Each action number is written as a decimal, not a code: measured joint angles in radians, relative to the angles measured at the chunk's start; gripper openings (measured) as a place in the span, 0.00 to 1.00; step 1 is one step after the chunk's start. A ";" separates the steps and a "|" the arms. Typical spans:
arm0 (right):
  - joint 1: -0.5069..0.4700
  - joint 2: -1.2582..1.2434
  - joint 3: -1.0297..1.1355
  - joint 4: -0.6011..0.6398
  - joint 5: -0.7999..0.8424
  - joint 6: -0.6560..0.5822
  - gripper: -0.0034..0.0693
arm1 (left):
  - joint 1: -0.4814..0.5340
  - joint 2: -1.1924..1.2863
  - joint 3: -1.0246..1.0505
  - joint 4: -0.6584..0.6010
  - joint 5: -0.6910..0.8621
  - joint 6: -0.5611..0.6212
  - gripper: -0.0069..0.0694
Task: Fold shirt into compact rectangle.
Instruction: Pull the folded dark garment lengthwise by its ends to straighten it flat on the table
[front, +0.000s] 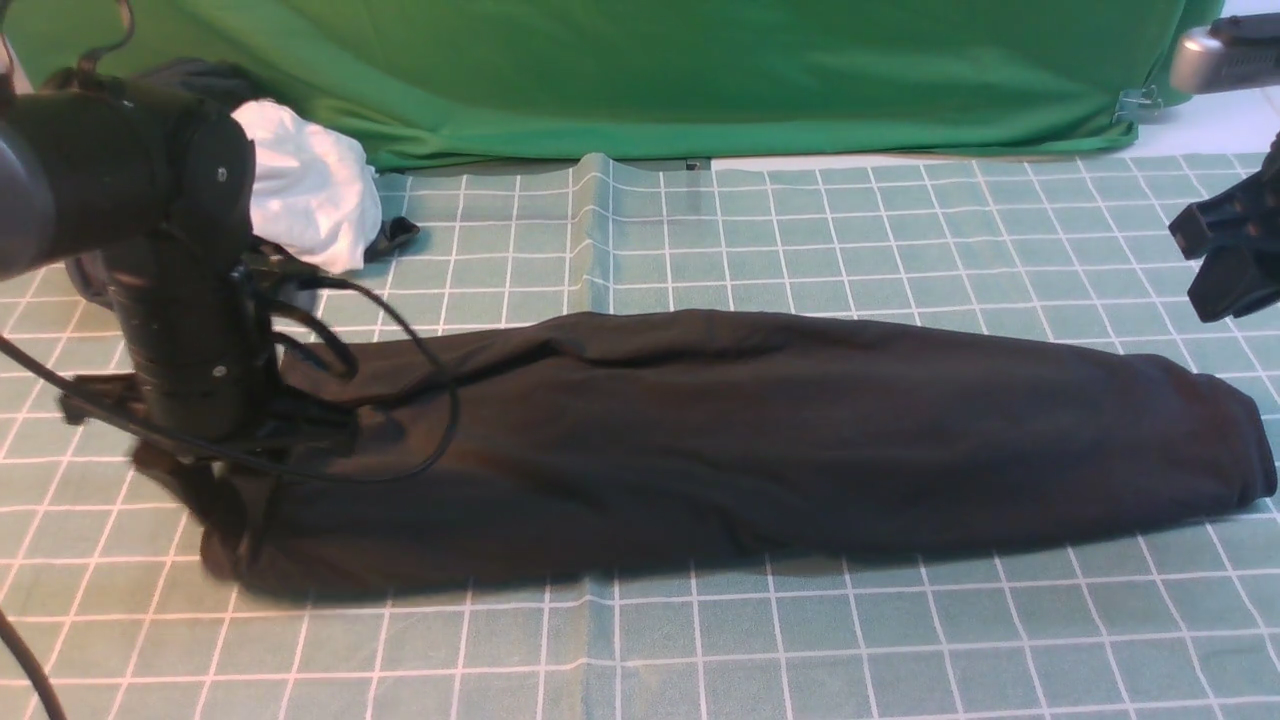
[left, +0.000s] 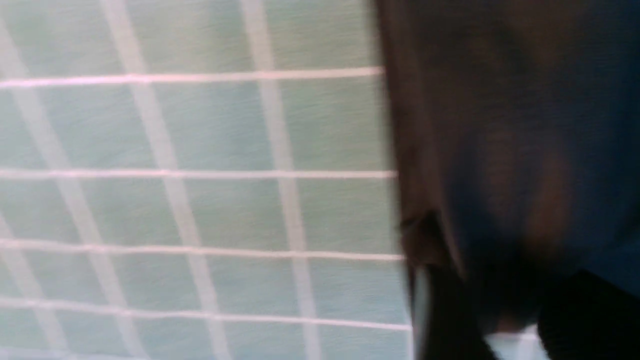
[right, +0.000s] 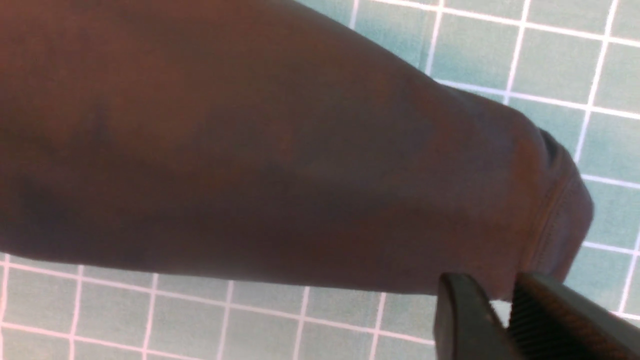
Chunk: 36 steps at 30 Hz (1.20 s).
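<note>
While the L wrist cam is blurred, I can't tell whether the left gripper (front: 205, 500) is pinching or loose. Its dark fingers (left: 440, 320) show at the cloth's edge w/ a pale sliver between them, and that's all I get. On the front cam it sits low at the shirt's left end, near the tabletop's left edge, mostly hidden behind its own wrist and a looping black cable (front: 440, 420).

The right gripper (right: 495, 292) reads clearer: jaws narrow, only a slim gap, nothing in them. It hangs above the tabletop by the right edge, just off the shirt's right end, and on the front cam it's clear of the cloth.

The shirt (front: 750, 440) lies as one long black band running L to R across the middle of the tabletop, approx. parallel to the near edge. It has a stitched end at the right and a bunched end at the left under the L arm.

Under it is a pale green grid cloth (front: 900, 640) w/ a raised crease (front: 597, 230) towards the far edge. A white cloth bundle (front: 305, 185) sits in the far left corner, and a green backdrop (front: 700, 70) hangs behind.
</note>
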 joint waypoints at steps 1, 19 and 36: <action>0.000 0.000 0.000 0.001 -0.002 -0.001 0.25 | 0.000 0.000 0.000 0.037 0.002 -0.023 0.58; 0.004 0.000 0.001 0.008 -0.050 -0.022 0.25 | 0.000 0.042 -0.137 -0.308 -0.247 0.011 0.27; 0.005 0.000 0.001 0.008 -0.049 -0.023 0.26 | 0.001 0.243 -0.137 -0.133 -0.584 -0.017 0.09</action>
